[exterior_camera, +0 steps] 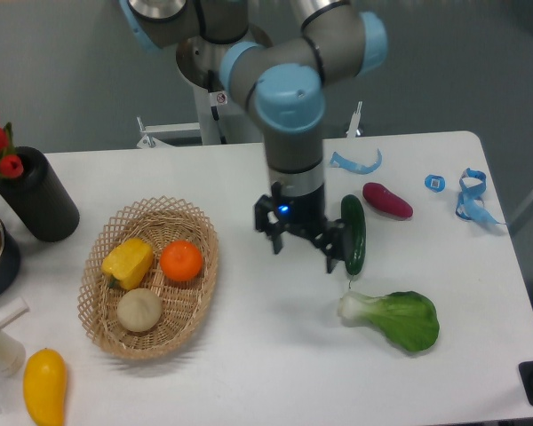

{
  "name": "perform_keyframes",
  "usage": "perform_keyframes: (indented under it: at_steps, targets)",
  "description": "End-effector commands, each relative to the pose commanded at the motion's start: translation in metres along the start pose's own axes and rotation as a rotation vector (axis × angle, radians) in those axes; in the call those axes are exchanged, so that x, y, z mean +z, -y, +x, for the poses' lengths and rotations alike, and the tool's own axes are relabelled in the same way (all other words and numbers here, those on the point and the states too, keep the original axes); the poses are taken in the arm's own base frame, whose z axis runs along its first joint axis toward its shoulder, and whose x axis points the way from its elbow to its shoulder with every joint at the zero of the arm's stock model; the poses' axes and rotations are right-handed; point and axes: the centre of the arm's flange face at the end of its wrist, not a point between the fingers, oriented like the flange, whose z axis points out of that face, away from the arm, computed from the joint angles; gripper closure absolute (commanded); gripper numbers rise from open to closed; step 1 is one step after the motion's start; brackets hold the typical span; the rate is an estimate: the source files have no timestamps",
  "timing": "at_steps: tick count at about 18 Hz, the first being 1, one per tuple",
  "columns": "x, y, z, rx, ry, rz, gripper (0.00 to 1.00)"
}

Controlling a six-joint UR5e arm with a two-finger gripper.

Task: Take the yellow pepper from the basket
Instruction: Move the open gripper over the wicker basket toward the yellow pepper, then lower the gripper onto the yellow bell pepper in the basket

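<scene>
The yellow pepper (129,263) lies at the left side of the wicker basket (198,299), next to an orange (181,261) and a pale round onion (139,310). My gripper (304,249) hangs open over the table to the right of the basket, well apart from the pepper, with nothing between its fingers. Its right finger sits just beside the cucumber (354,233).
A bok choy (400,318) lies at the front right. A purple vegetable (387,200) and blue clips (470,195) sit at the back right. A black cylinder (37,194) with red flowers stands at the left. An elongated yellow fruit (44,385) lies at the front left.
</scene>
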Motion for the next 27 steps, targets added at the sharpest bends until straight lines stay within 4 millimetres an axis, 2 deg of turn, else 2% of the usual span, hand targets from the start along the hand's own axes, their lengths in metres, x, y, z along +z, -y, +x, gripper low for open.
perform_keyframes:
  at_steps: [4,6,8,11,14,19,23,27]
  targets:
    - [0.004,0.014,0.055,0.024,-0.035,-0.003,0.0]
    - [0.007,0.021,0.075,0.032,-0.047,-0.008,0.0]
    - [0.016,0.018,0.106,0.049,-0.077,-0.027,0.0]
    - [0.013,0.026,0.136,0.094,-0.092,-0.021,0.0]
    - [0.025,0.023,0.16,0.115,-0.116,-0.046,0.0]
    - [0.045,0.019,0.187,0.153,-0.149,-0.083,0.0]
    - [0.053,0.022,0.206,0.176,-0.188,-0.08,0.0]
    - [0.056,0.025,0.212,0.18,-0.22,-0.07,0.0]
